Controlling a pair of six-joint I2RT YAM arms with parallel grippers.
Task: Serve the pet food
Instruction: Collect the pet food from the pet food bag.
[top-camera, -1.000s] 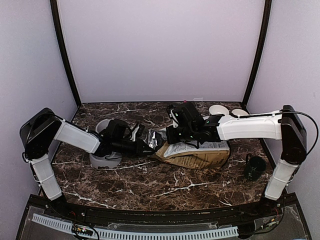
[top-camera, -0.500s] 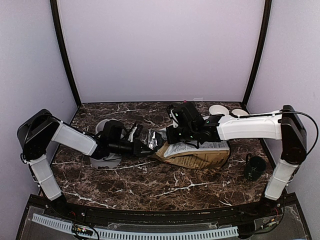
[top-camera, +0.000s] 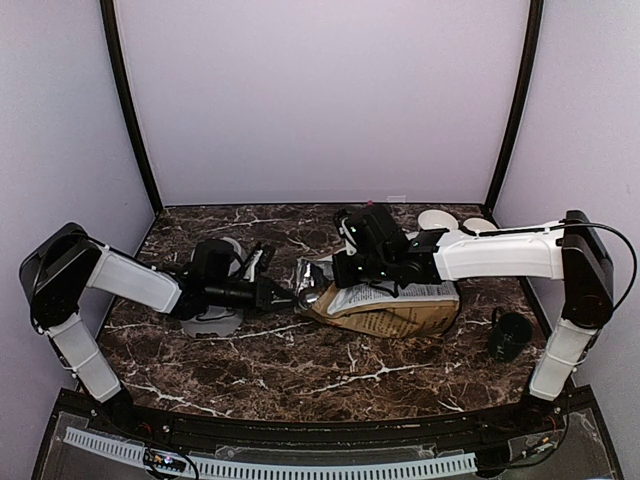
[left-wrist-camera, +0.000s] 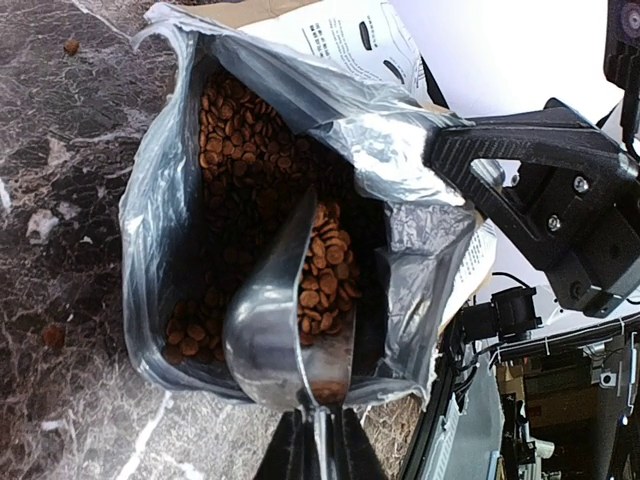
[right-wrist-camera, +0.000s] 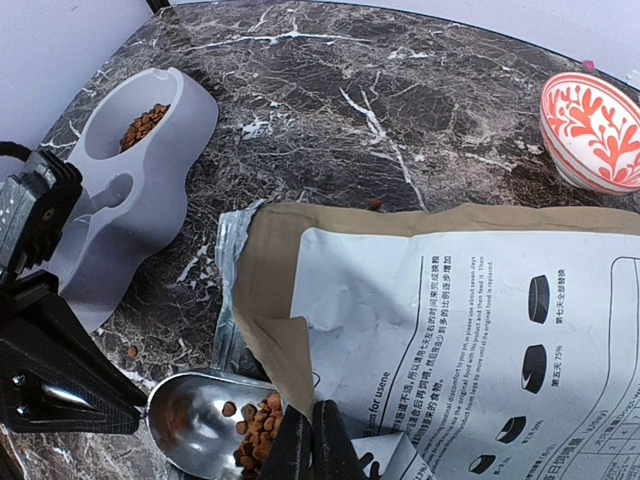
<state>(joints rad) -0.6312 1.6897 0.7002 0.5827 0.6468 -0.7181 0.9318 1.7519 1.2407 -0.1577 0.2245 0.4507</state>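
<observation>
The pet food (left-wrist-camera: 240, 140) fills the open foil-lined bag (left-wrist-camera: 160, 220), which lies on its side. A metal scoop (left-wrist-camera: 265, 330) sits in the bag's mouth with a heap of pellets (left-wrist-camera: 322, 275) in it. My left gripper (left-wrist-camera: 320, 420) is shut on the scoop's thin handle. My right gripper (right-wrist-camera: 313, 415) is shut on the bag's upper lip (right-wrist-camera: 290, 350), holding the mouth open. In the top view the scoop (top-camera: 308, 296) is between the left gripper (top-camera: 275, 293) and the bag (top-camera: 400, 305). The grey double bowl (right-wrist-camera: 150, 170) holds some pellets (right-wrist-camera: 145, 122) in its far cup.
A red-and-white patterned bowl (right-wrist-camera: 590, 130) stands behind the bag, with white dishes (top-camera: 437, 219) at the back right. A black cup (top-camera: 510, 335) sits near the right arm's base. Loose pellets (left-wrist-camera: 52, 335) lie on the marble top. The left arm crosses over the grey bowl (top-camera: 215, 322).
My left arm has drawn back to the left, sliding the loaded scoop toward the bag's mouth. The right arm and the bag have stayed put.
</observation>
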